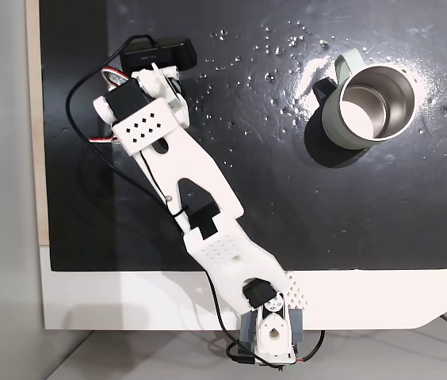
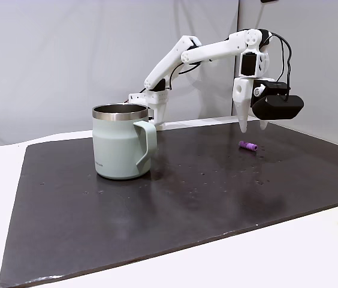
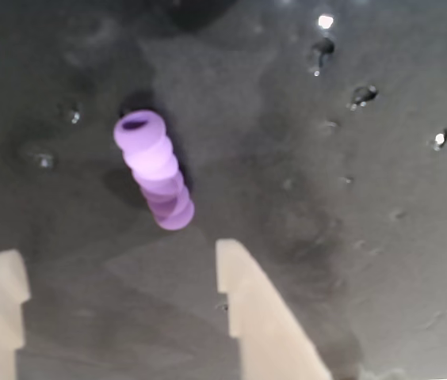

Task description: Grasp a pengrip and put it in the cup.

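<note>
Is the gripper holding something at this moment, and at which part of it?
Nothing is held. The gripper is open above the mat, and the pengrip lies free on the mat.

Top-down cam, low side cam – both w/ cup [image 1: 364,105].

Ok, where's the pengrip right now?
The pengrip lies on the black mat at the right in a fixed view, below the open pincer, far from the cup.
</note>
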Tool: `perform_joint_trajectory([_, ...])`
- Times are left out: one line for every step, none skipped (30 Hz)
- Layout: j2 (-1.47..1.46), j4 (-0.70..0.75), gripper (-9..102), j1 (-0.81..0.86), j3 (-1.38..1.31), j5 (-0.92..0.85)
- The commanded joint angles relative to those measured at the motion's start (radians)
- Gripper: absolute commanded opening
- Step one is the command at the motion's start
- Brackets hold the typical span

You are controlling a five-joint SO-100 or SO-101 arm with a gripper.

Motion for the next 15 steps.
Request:
perform_joint_trajectory([-0.006,0.008,25,-0.005,-0.025,-0.003])
perform_joint_trajectory([-0.017,0.008,25,-0.005,-0.025,-0.003])
perform_joint_trajectory([-0.029,0.008,25,-0.005,-0.025,-0.005])
perform_joint_trajectory([-0.041,0.008,25,-0.006,-0.026,-0.005])
perform_joint_trajectory([-0.051,0.008,25,-0.006,-0.028,-0.005])
perform_joint_trajectory([-0.063,0.008,25,-0.009,-0.028,-0.005])
perform_joint_trajectory([-0.075,0.008,25,-0.011,-0.034,-0.003])
perform_joint_trajectory([-0.091,0.008,25,-0.011,-0.04,-0.003])
perform_joint_trajectory([-0.106,0.008,25,-0.012,-0.052,-0.002])
perform_joint_trajectory([-0.123,0.008,25,-0.012,-0.067,-0.002])
perform_joint_trajectory([-0.137,0.008,25,-0.012,-0.078,0.0])
perform_joint_trajectory([-0.149,0.008,25,-0.012,-0.091,0.0])
perform_joint_trajectory([-0.156,0.008,24,-0.012,-0.097,0.0])
perform_joint_trajectory([-0.163,0.008,24,-0.014,-0.1,0.0])
perform_joint_trajectory([-0.172,0.008,24,-0.014,-0.106,0.002])
